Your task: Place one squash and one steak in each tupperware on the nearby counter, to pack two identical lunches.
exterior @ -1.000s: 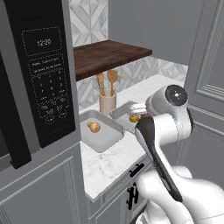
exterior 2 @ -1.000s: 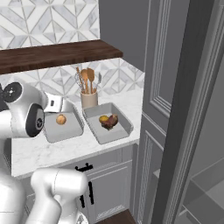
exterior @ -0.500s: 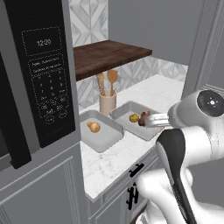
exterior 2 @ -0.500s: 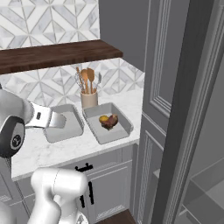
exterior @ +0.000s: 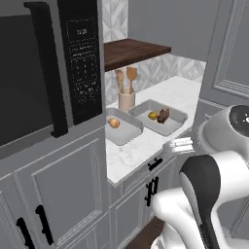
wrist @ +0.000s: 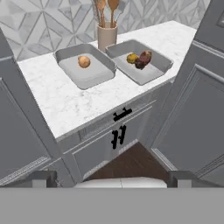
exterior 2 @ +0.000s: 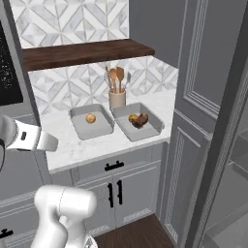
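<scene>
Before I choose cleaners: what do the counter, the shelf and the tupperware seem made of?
The counter looks like polished white marble, faintly grey-veined. The shelf looks like dark brown wood, matte. The tupperware looks like plain grey plastic, possibly metal; its smooth flat shading leaves that open.

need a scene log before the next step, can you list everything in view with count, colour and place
shallow grey rectangular tupperware: two, side by side on the counter; left one, right one
small round orange squash: one, in the left tupperware
yellow squash: one, in the right tupperware
dark reddish-brown steak chunk: one, right tupperware, beside the yellow squash
beige utensil cup: one, holding wooden utensils, behind the tupperware
white marble-look counter: one, over grey cabinets
dark brown wooden shelf: one, above the counter
black microwave: one, left
tool: one, open, empty, held back from the counter
</scene>
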